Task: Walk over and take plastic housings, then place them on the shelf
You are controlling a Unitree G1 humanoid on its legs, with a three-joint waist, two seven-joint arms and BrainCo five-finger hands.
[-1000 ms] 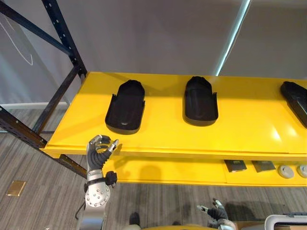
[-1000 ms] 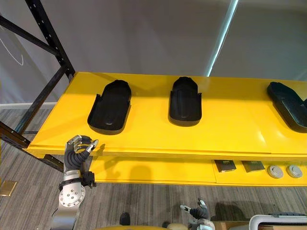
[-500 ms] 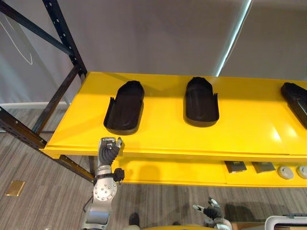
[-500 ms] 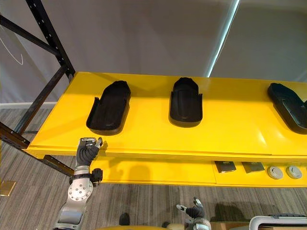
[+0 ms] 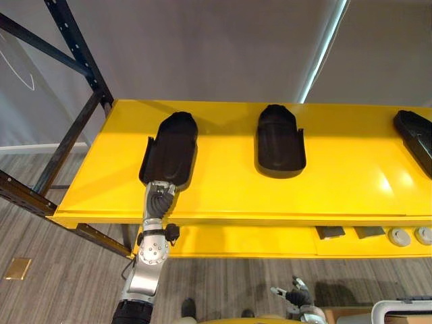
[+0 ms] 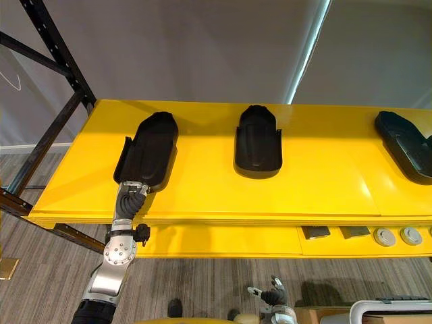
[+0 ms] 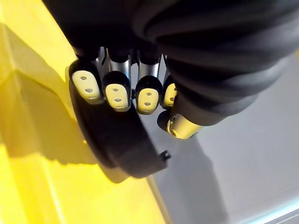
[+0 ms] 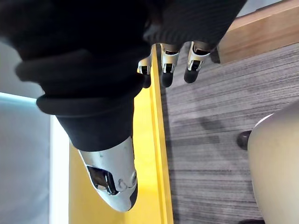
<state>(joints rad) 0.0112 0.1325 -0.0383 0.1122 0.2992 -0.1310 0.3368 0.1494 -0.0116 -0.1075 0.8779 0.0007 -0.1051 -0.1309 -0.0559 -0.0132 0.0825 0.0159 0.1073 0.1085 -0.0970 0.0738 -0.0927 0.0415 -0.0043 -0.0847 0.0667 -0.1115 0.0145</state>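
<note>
Left hand [image 5: 159,194] was curled at the shelf [image 5: 229,196] edge a second ago. Now its fingers are curled closed against the near end of the leftmost plastic housing [image 5: 170,145], not gripping it. The housing's already on the shelf, so I'd guess it's just nudging it in. Right hand [image 5: 297,297] hangs low with loose fingers.

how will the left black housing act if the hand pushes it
Likely stiff: the left housing is a moulded shell holding its shape. Probably light, being hollow. It lies flat on the smooth shelf, so it should slide, not tip.
</note>
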